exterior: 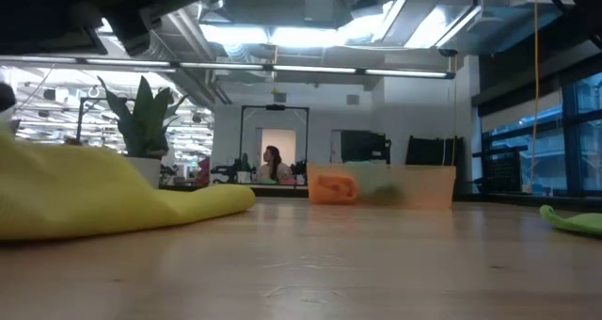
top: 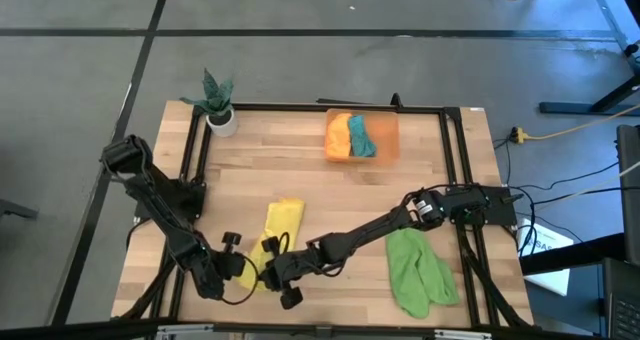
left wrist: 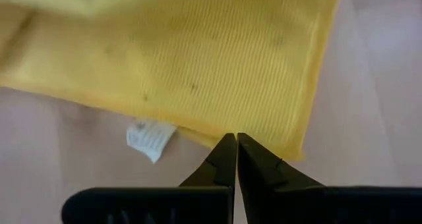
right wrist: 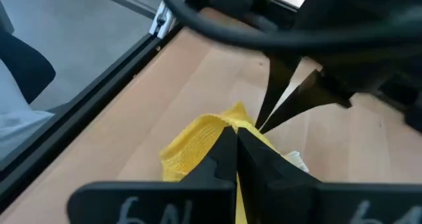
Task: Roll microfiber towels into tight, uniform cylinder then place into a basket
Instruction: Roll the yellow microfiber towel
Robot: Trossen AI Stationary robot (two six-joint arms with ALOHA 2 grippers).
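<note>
Inspecting the yellow towel (top: 277,230) at the near edge of the table (top: 330,185), I find both my grippers pinched shut on its near end: my left gripper (left wrist: 236,141) has its tips closed on a corner hem beside the white care label (left wrist: 150,139), and my right gripper (right wrist: 235,133) has closed on a bunched, raised fold, with the left fingers close by. The cloth is soft, thin and limp; it will weigh almost nothing, sag wherever it is unsupported and bunch rather than hold a line, as the low view's slumped yellow mound confirms. The ribbed weave should grip well and not slip. In my judgement, a tight, even roll calls for a hold at the two corners of one edge, kept taut between the grippers; the present close-set pinch risks a lopsided cylinder. The green towel (top: 418,270) lies flat, loosely crumpled, near the right arm, untouched. The basket (top: 362,137) at the far side already holds the orange towel (top: 339,137) and the teal towel (top: 360,135).
</note>
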